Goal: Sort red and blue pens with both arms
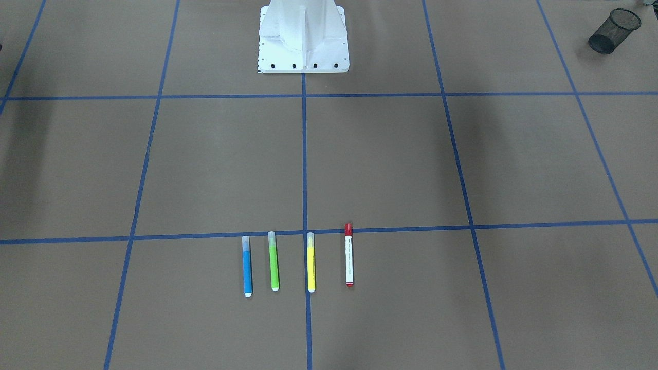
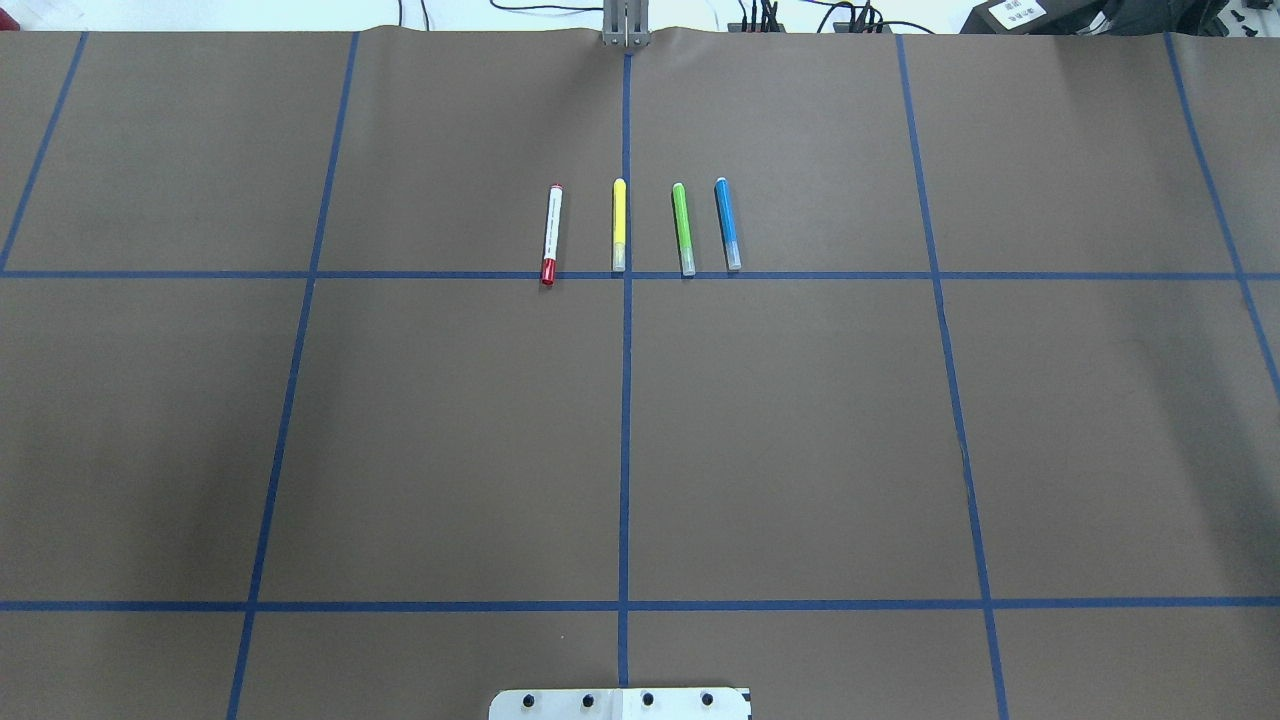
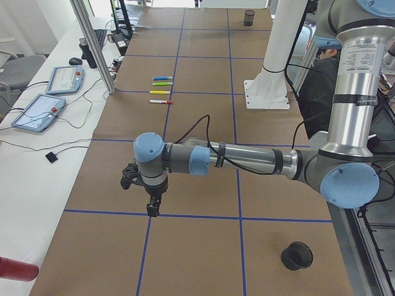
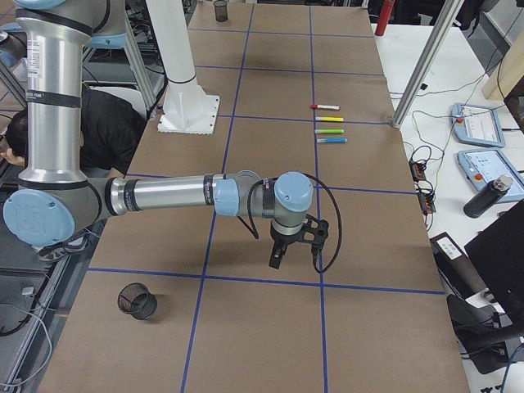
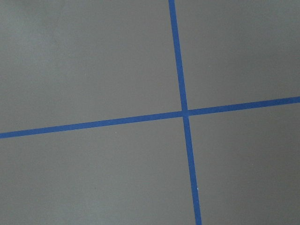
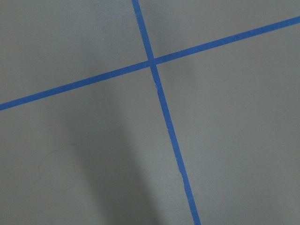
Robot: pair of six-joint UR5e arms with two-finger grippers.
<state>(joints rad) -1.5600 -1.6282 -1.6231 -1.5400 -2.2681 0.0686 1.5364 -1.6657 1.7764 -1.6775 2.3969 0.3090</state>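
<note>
The red pen (image 1: 349, 254) (image 2: 551, 233), white-barrelled with a red cap, and the blue pen (image 1: 247, 266) (image 2: 728, 223) lie at the two ends of a row of markers on the brown table. Both rest flat and parallel, and nothing touches them. In the exterior left view my left gripper (image 3: 151, 206) hangs above a tape line, far from the row. In the exterior right view my right gripper (image 4: 276, 260) hangs the same way at the other end. Both grippers are open. Both wrist views hold only brown paper and blue tape.
A green marker (image 1: 274, 261) and a yellow marker (image 1: 310, 262) lie between the two pens. A black mesh cup (image 1: 614, 31) stands near the table end by my left arm, another mesh cup (image 4: 137, 300) by my right. A white stand rises at the middle of one table edge.
</note>
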